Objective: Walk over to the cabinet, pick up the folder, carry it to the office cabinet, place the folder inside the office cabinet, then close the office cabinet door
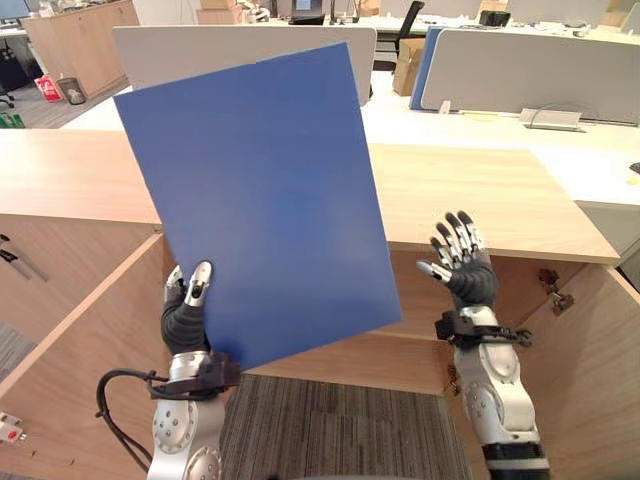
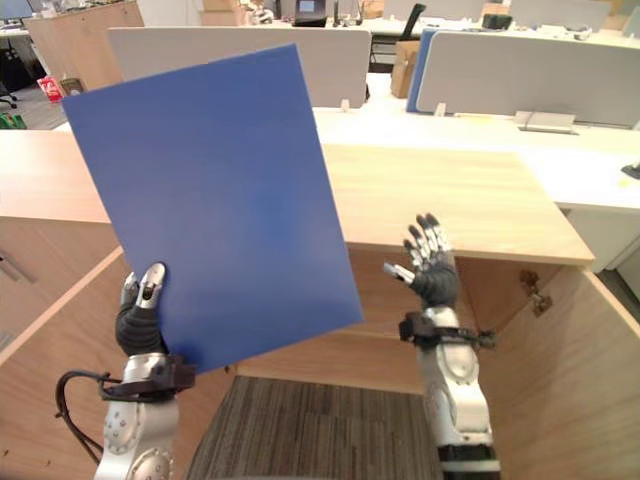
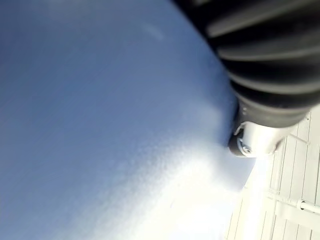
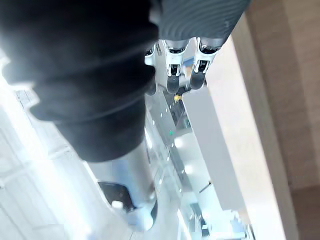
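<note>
Folder (image 1: 255,195) upright, pinched by left hand (image 1: 184,318) fingers; right hand (image 1: 465,266) fingers spread wide.

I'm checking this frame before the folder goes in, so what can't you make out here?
- Eye views: the folder hides the left hand's fingers behind it; its thumb pinches the front.
- Eye views: the folder and the cabinet top cover much of the cabinet's inside, so shelves cannot be told.
- Left wrist view: the folder's blue face blocks whatever lies beyond.
- The right hand, open and empty, hides nothing.
</note>
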